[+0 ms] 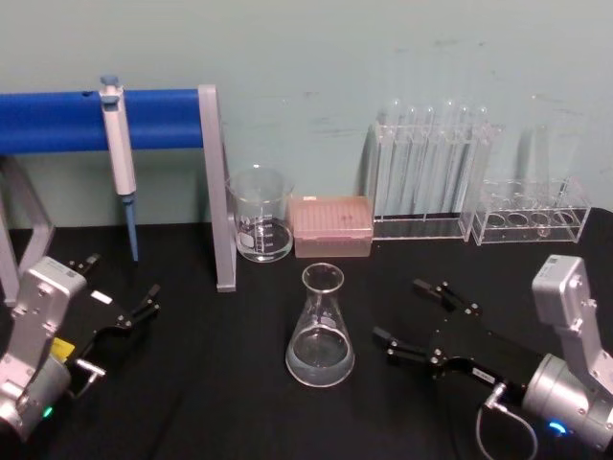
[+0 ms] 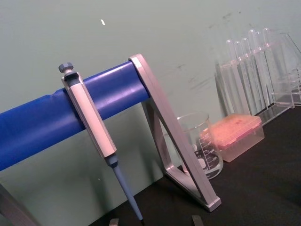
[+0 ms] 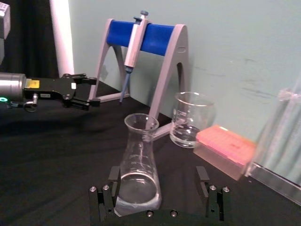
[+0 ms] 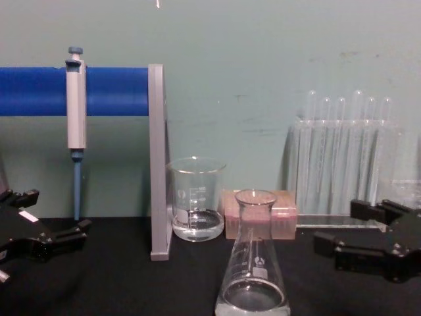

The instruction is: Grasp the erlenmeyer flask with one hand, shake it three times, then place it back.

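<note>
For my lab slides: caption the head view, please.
Open right gripper faces the erlenmeyer flask on the black table; left gripper sits open.

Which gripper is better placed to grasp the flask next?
Right. The right gripper is open and faces the erlenmeyer flask from close by; the left gripper sits farther off, pointing toward the pipette stand.

A black table [image 1: 211,402] is seen carrying the erlenmeyer flask [image 1: 320,331] near its middle (a little clear liquid inside). Along the back are set a pipette stand [image 1: 218,192], a beaker [image 1: 261,216], a pink tip box [image 1: 331,227] and two clear tube racks [image 1: 426,182].
</note>
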Controlling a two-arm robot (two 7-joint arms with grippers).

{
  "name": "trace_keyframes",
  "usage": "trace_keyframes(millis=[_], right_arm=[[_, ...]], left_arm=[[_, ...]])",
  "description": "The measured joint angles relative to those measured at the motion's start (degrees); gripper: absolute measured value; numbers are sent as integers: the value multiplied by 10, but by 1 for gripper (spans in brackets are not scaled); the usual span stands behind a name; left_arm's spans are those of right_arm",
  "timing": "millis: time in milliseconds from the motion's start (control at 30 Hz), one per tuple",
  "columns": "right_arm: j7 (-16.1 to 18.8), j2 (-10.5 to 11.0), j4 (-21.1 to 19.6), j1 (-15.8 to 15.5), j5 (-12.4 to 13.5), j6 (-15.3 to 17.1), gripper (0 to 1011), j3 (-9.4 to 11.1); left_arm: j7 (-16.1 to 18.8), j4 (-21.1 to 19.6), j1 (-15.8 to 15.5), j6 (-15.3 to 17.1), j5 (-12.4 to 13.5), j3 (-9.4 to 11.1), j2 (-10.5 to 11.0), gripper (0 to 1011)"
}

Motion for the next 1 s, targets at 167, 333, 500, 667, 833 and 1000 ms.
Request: trace_keyframes(millis=[167, 333, 500, 667, 833, 1000], right_arm=[[20, -18, 21, 18, -4, 1, 1002, -6], [34, -33, 43, 35, -9, 1, 1002, -12], [48, -51, 71, 56, -11, 0, 1003, -20], [60, -67, 100, 79, -14, -1, 1003, -29], [68, -78, 121, 96, -16, -3, 1003, -36], [77, -90, 144, 114, -18, -7, 1003, -44]], left_arm=[[0, 0, 0, 0, 0, 0, 0, 1001], [0, 0, 0, 0, 0, 0, 0, 1001], [0, 0, 0, 0, 0, 0, 0, 1001], [0, 0, 0, 0, 0, 0, 0, 1001], [0, 0, 0, 0, 0, 0, 0, 1001], [0, 0, 0, 0, 0, 0, 0, 1001]])
